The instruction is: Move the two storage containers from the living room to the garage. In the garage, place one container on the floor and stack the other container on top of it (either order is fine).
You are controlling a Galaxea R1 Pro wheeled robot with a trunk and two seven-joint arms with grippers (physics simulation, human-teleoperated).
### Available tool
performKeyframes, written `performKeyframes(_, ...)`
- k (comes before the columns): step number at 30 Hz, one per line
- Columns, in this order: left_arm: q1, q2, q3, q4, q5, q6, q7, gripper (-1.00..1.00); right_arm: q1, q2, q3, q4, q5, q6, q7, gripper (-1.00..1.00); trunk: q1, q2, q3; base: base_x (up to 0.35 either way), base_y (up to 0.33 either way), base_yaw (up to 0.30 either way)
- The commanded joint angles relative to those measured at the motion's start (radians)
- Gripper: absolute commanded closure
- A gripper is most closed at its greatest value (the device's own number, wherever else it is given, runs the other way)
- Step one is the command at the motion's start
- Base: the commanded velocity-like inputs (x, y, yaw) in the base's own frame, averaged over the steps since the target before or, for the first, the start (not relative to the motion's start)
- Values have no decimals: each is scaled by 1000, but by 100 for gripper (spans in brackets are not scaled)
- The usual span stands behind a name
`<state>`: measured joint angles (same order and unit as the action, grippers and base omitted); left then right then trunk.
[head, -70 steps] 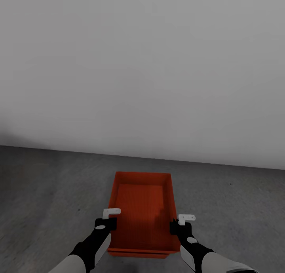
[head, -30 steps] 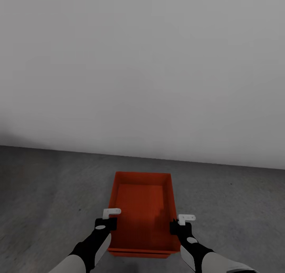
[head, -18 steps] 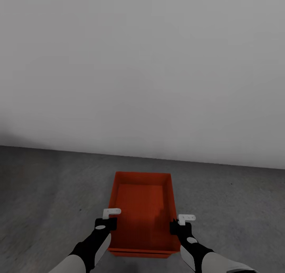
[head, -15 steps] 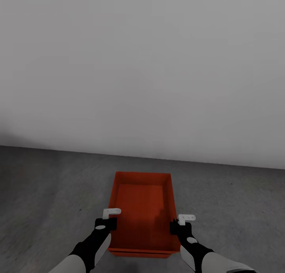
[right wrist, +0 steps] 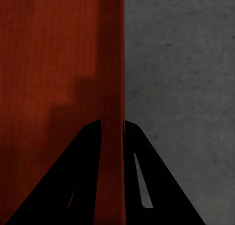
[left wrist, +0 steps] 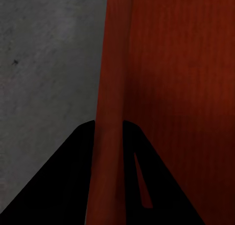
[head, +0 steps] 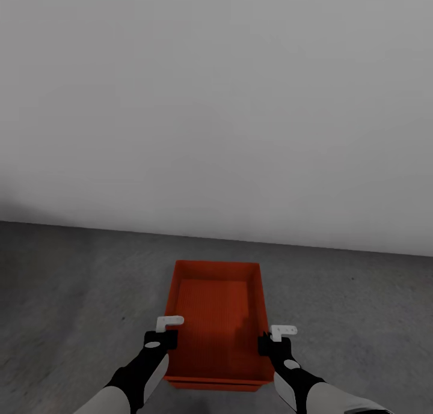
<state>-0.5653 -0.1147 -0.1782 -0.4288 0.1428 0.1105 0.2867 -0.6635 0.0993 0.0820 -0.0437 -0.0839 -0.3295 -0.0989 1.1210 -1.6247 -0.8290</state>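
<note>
- Container [head: 218,318]: one orange-red, topless, ribbed bin, seen from the head view low and centre, long axis running away from the robot. At the near end a second rim edge shows just beneath the first [head: 210,383]; whether that is a second bin nested under it cannot be told.
- Position: above the dark grey speckled floor [head: 72,294], near a plain pale wall [head: 216,101]. Whether the bin rests on the floor or is held clear of it cannot be told.
- Left gripper [head: 161,340]: at the bin's left long wall, towards the near end. In the left wrist view [left wrist: 108,151] its two dark fingers sit one on each side of the wall, closed against it, floor to the outer side and the bin's interior to the inner side.
- Right gripper [head: 270,343]: at the right long wall, roughly opposite the left one. In the right wrist view [right wrist: 112,156] the fingers likewise straddle the wall and pinch it.
- Relation: the bin lies between the two grippers, each clamped on a side wall.
- Arms: both reach forward from the lower edge of the head view, black forearms with pale sleeves.
</note>
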Motion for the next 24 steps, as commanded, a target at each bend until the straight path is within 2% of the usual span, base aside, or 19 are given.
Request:
performKeyframes(1,0,3,39,0,20,6,11,100,-1,-12,-41,-2,-5,-39,4,100,0,0,-1,0,3,0)
performKeyframes(12,0,3,39,0,20,6,11,100,-1,-12,-41,-2,-5,-39,4,100,0,0,-1,0,5,0)
performKeyframes(24,0,3,39,1,20,6,11,100,-1,-12,-41,-2,-5,-39,4,100,0,0,-1,0,60,0)
